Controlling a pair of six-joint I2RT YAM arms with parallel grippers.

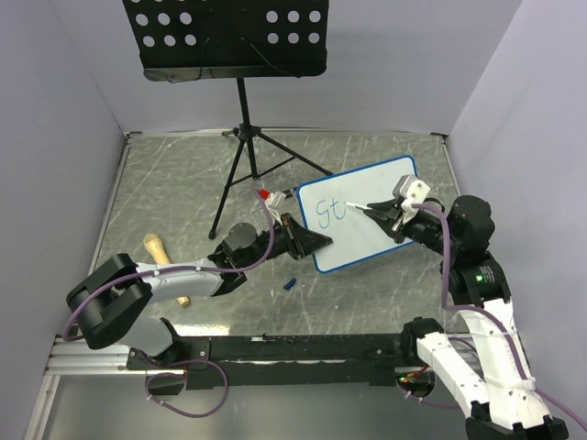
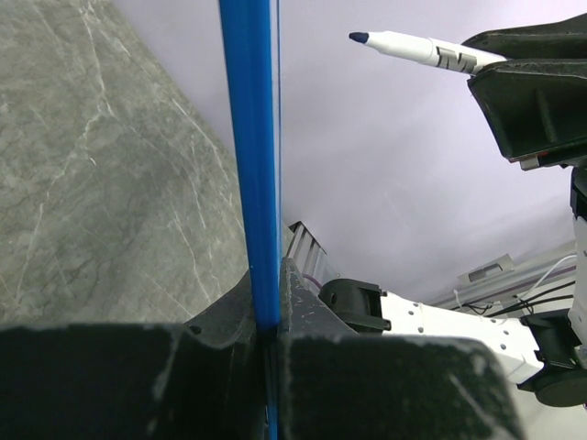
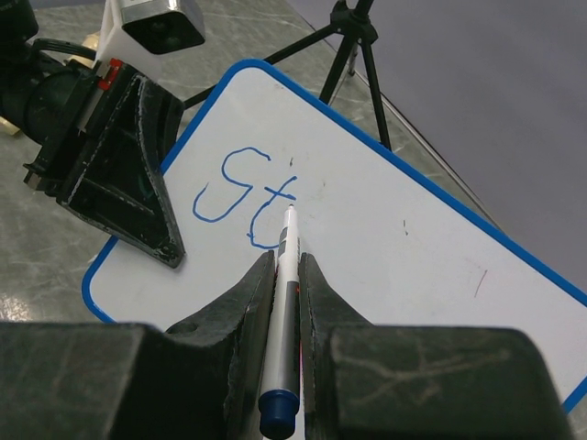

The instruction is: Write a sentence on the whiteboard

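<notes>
The whiteboard (image 1: 367,215) with a blue frame stands tilted on the table's right half. Blue lettering (image 1: 330,213) on it reads "St" so the sentence is only begun; it shows in the right wrist view (image 3: 246,188) too. My left gripper (image 1: 307,240) is shut on the board's left blue edge (image 2: 252,165). My right gripper (image 1: 396,213) is shut on a white marker (image 3: 287,275) with a blue end cap, its tip (image 3: 292,209) just right of the "t". The marker also shows in the left wrist view (image 2: 417,50).
A black perforated music stand (image 1: 229,37) on a tripod (image 1: 246,160) stands at the back. A wooden tool (image 1: 158,252) lies at the left near my left arm. A small blue cap (image 1: 289,285) lies in front of the board. A red-white object (image 1: 267,195) lies behind my left gripper.
</notes>
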